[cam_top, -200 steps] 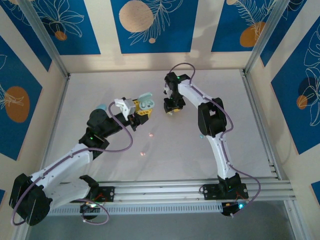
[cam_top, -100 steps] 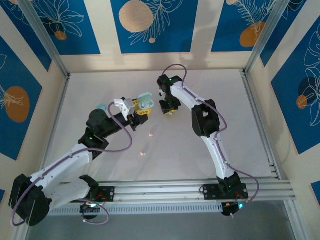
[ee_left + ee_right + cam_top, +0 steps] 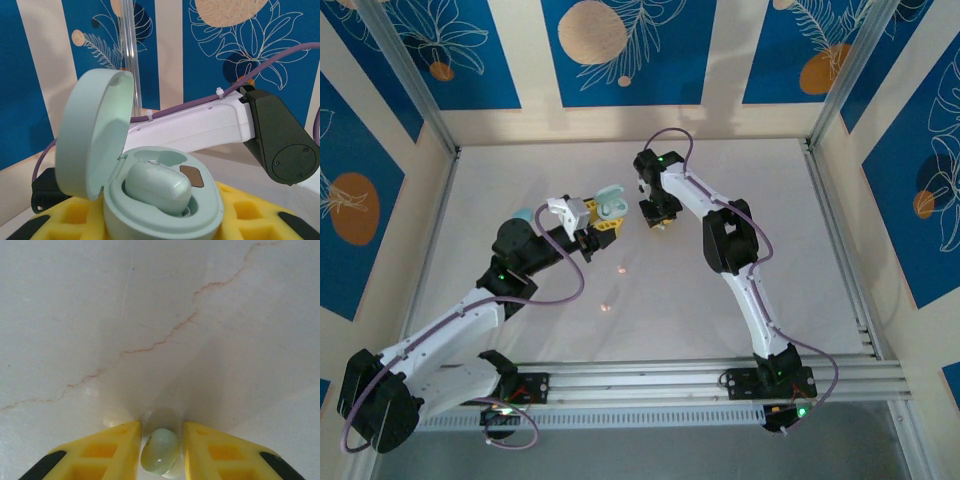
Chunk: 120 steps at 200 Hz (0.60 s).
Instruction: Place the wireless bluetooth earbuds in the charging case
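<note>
We hold the mint-green pebble-shaped plastic charging case (image 3: 165, 222) in the left pincer (image 3: 604, 222), whose yellow foam pads (image 3: 75, 212) press against the case's base from either side. The case is lifted off the white marbled counter (image 3: 520, 170). Its rounded lid (image 3: 92, 142) stands hinged open and upright on the left of the left wrist view. One mint-green earbud (image 3: 157, 186) already sits in the nearer well. Beside the wells, the case's flat face shows a small brown patch.

Our right pincer (image 3: 658, 218) hangs just beside the open case in the top view, apart from it. In the right wrist view its two yellow pads (image 3: 112, 446) stand narrow, closing on a second mint-green earbud (image 3: 160, 450) that lies between them. This second earbud still rests on the counter, which shows a faint pink vein (image 3: 165, 337) running across it.

Two tiny pinkish specks (image 3: 622, 268) lie on the counter nearer the arm bases, too small for us to tell what they are. A light-blue rounded object (image 3: 520, 215) shows behind the left arm's dark joint, partly hidden.
</note>
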{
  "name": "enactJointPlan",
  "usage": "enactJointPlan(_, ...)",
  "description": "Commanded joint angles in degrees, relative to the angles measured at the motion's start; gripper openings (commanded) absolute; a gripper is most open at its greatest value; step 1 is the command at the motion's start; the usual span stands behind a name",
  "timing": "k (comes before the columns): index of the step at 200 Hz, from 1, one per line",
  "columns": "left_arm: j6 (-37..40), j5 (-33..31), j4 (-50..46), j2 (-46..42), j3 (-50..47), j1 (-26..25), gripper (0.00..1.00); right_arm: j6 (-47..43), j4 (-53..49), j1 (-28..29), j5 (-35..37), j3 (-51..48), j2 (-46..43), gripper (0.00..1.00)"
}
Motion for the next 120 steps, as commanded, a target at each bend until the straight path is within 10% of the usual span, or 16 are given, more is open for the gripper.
enactJointPlan(1, 0.7, -0.9, 1.8, -0.9, -0.2, -0.5, 0.37, -0.2, -1.6, -0.2, -2.3, 1.0, 2.1, 0.26)
enactJointPlan(65, 0.7, -1.1, 1.7, -0.6, -0.1, -0.5, 0.37, 1.1, -2.4, -2.0, -12.2, -0.4, -3.4, 0.21)
enactJointPlan(120, 0.8, -1.6, 1.3, -0.4, -0.2, -0.5, 0.37, 7.3, 10.0, -8.5, -41.4, -20.9, -21.5, 0.21)
